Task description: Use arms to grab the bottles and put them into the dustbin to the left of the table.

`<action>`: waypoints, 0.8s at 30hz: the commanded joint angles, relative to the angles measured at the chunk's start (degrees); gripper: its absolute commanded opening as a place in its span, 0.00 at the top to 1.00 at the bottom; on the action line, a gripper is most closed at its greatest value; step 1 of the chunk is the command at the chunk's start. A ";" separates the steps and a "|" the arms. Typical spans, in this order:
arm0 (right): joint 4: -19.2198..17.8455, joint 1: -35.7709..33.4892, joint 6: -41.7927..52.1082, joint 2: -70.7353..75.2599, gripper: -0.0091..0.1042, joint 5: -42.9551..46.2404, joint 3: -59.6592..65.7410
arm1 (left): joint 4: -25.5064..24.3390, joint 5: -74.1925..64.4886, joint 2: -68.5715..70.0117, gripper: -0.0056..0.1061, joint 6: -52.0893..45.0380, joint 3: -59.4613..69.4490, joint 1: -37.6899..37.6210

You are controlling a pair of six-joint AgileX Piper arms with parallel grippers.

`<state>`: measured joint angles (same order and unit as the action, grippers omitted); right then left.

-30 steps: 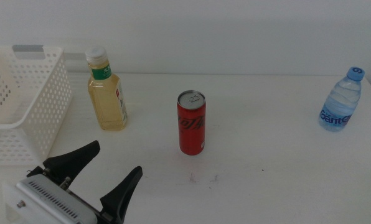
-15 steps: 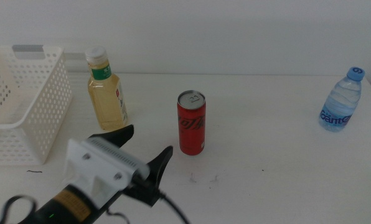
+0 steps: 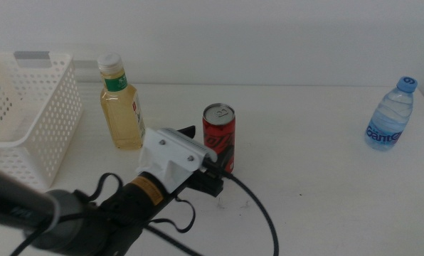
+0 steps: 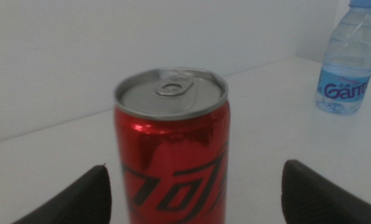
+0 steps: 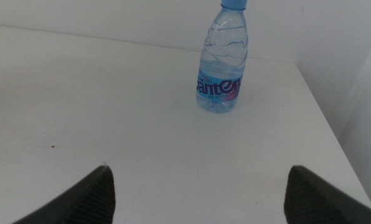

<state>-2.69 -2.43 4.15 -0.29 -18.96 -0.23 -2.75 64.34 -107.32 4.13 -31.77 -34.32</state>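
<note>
The slim red soda can stands upright at the table's middle. My left gripper has come in from the lower left and is open, its jaws on either side of the can; in the left wrist view the can fills the gap of the left gripper, and the jaws do not touch it. The yellow-liquid bottle stands beside the white dustbin at the left. The water bottle stands at the far right. My right gripper is open and empty, some way short of the water bottle.
The left arm's black cable loops across the white table in front of the can. The table's right edge lies close behind the water bottle, which also shows in the left wrist view.
My left gripper has moved forward and right from the bottom left corner up to the red can, and its open jaws now flank it. The bottles and the dustbin have not moved.
</note>
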 commanded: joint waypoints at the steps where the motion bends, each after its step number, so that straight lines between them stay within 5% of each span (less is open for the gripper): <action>1: -0.15 0.25 0.14 0.29 0.15 0.89 0.23 | -0.47 0.98 -2.37 0.11 0.79 -2.79 0.06; 24: -0.15 0.25 0.14 0.29 0.15 0.89 0.23 | 0.38 -0.03 -16.54 0.11 1.47 -16.20 0.06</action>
<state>-2.69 -2.43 4.15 -0.29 -18.96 -0.23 -2.85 64.08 -123.79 4.71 -47.51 -34.32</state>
